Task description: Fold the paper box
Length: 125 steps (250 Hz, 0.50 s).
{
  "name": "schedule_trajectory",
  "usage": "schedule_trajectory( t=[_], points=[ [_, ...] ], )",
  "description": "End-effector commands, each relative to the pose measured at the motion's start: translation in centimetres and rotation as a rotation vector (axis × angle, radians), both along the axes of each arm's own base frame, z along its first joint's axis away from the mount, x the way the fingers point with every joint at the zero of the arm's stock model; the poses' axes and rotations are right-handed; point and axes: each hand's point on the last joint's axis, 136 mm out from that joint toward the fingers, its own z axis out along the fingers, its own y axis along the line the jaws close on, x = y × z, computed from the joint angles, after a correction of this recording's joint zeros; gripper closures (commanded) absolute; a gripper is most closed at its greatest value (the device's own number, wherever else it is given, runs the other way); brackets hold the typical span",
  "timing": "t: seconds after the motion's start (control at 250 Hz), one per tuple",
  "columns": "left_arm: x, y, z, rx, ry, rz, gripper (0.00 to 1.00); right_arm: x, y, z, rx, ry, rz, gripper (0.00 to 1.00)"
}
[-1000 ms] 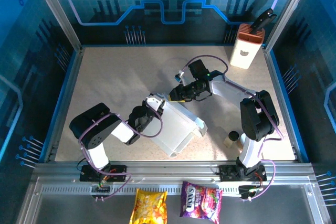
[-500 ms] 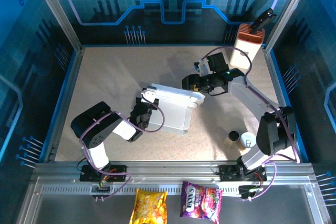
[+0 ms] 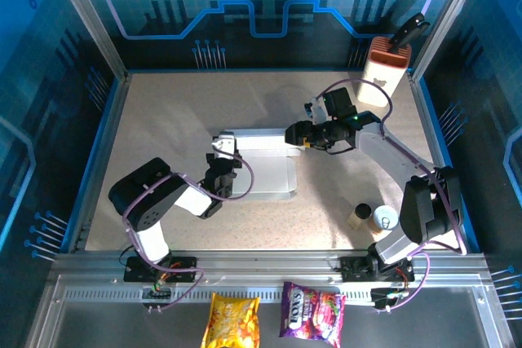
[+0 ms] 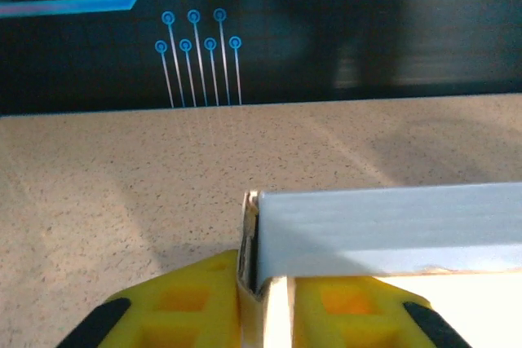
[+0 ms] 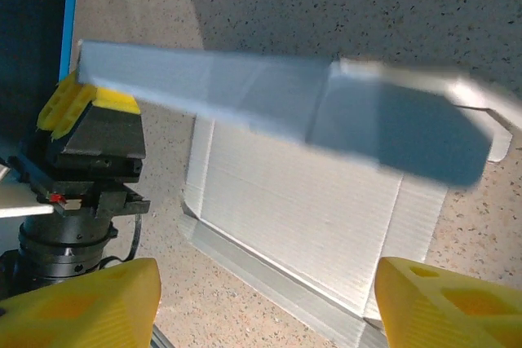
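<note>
The paper box [image 3: 259, 165] is a pale grey-white cardboard cutout lying flat mid-table, its far wall [image 5: 277, 107] folded up. My left gripper [image 3: 218, 154] is at the box's left end. In the left wrist view its yellow fingers [image 4: 175, 309] press from both sides on the upright cardboard edge of the paper box [image 4: 383, 230], so the left gripper [image 4: 265, 309] is shut on it. My right gripper [image 3: 297, 134] hovers at the box's far right corner. It is wide open, with its yellow fingertips [image 5: 90, 303] apart above the box's flat panel [image 5: 302, 213] and nothing between them.
A tall white-and-orange container [image 3: 382, 79] stands at the back right corner. A small cup [image 3: 360, 216] and a white round lid [image 3: 384, 218] sit near the right arm's base. Two snack bags [image 3: 231, 319] lie in front, off the table.
The box, tilted and askew a second ago, has swung round and now lies flat and square. My right gripper has let go, opened wide and drawn back to the right.
</note>
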Motion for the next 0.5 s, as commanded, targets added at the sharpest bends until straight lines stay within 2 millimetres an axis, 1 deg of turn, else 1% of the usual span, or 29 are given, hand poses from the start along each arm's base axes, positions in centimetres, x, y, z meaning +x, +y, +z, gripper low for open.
schedule_trajectory(
  t=[0.0, 0.092, 0.208, 0.3, 0.408, 0.496],
  points=[
    [-0.8, 0.6, 1.1, -0.090, -0.026, 0.005, 0.70, 0.0, -0.1, 0.8, 0.017, -0.013, -0.009, 0.29],
    [-1.5, 0.6, 1.4, -0.111, -0.023, -0.013, 0.60, 0.1, -0.1, 1.0, 0.018, -0.019, -0.011, 0.29],
    [-2.3, 0.4, 1.7, -0.133, -0.013, -0.050, 0.54, 0.1, 0.0, 1.4, 0.022, -0.030, -0.015, 0.29],
    [-3.0, 0.2, 2.0, -0.149, 0.009, -0.076, 0.52, 0.3, -0.1, 1.7, 0.022, -0.039, -0.021, 0.30],
    [-3.6, 0.2, 2.8, -0.171, 0.058, -0.092, 0.51, 0.6, -0.1, 2.1, 0.022, -0.048, -0.028, 0.30],
    [-4.0, 0.5, 3.8, -0.188, 0.111, -0.090, 0.48, 0.8, -0.1, 2.5, 0.019, -0.056, -0.040, 0.31]
  ],
)
